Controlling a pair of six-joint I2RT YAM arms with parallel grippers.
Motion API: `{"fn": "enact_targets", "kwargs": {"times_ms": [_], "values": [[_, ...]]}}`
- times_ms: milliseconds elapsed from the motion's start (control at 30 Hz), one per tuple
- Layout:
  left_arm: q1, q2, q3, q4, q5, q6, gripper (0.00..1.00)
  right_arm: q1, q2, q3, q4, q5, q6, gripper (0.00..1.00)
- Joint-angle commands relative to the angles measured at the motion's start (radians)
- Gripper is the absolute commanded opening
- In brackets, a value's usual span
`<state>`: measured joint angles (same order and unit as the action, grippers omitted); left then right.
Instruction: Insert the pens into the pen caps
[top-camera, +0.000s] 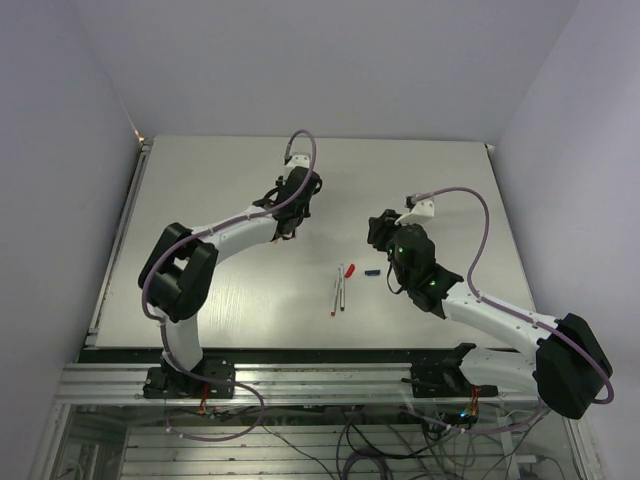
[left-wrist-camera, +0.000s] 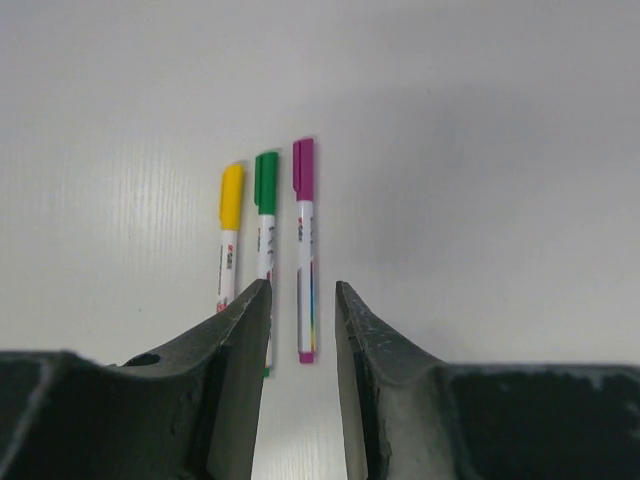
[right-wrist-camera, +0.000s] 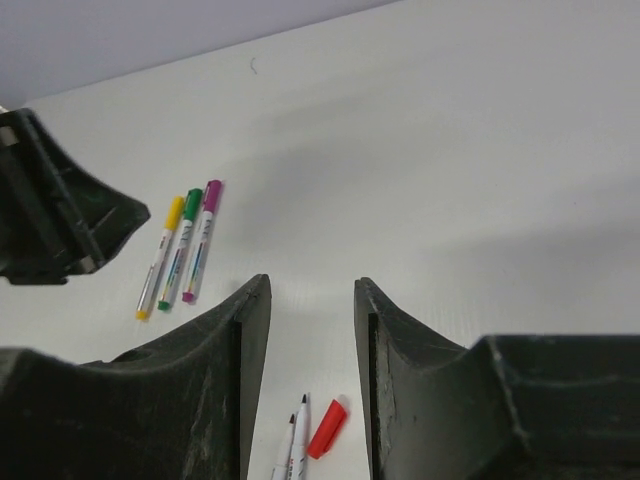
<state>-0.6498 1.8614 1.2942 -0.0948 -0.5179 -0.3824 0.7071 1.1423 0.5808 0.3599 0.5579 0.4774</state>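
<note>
Right-hand gripper (right-wrist-camera: 310, 290) spread and empty, I'd pinch mid-barrel the two uncapped pens (right-wrist-camera: 299, 440) toward the near edge of the bench (top-camera: 450, 200): light, stiff, probably slick plastic.

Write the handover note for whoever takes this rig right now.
Left gripper: open, empty, over the near ends of the capped pens.
Right gripper: open, empty.
Done: yellow pen, green pen and purple pen are capped and lie side by side.
Left: two uncapped pens lie together, with the red cap beside them and the blue cap to its right. Cap both.
</note>
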Motion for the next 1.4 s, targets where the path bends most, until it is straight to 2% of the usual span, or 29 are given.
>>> {"fn": "enact_targets", "kwargs": {"times_ms": [0,133,267,333,467,633,1033,1367], "values": [[-0.026,-0.073,-0.063,-0.013,0.077,-0.02,0.42,-0.002,0.009,0.002,-0.038,0.06,0.04,0.38],[-0.073,-0.144,-0.153,-0.003,0.15,-0.025,0.4,-0.003,0.004,-0.004,-0.084,0.112,0.086,0.39],[-0.13,-0.224,-0.257,0.004,0.226,-0.031,0.4,-0.032,-0.027,-0.025,-0.124,0.145,0.154,0.55],[-0.162,-0.264,-0.297,-0.009,0.25,-0.033,0.4,-0.064,-0.04,-0.036,-0.136,0.103,0.168,0.56],[-0.223,-0.325,-0.351,-0.034,0.297,-0.027,0.38,-0.123,-0.043,-0.059,-0.145,0.02,0.199,0.53],[-0.287,-0.342,-0.378,-0.08,0.328,-0.018,0.4,-0.146,-0.035,-0.082,-0.137,-0.007,0.205,0.5],[-0.362,-0.207,-0.328,-0.073,0.392,-0.01,0.46,-0.147,-0.07,-0.121,-0.121,-0.003,0.211,0.46],[-0.386,-0.158,-0.31,-0.061,0.401,0.004,0.45,-0.149,-0.076,-0.135,-0.106,-0.007,0.211,0.45]]}}
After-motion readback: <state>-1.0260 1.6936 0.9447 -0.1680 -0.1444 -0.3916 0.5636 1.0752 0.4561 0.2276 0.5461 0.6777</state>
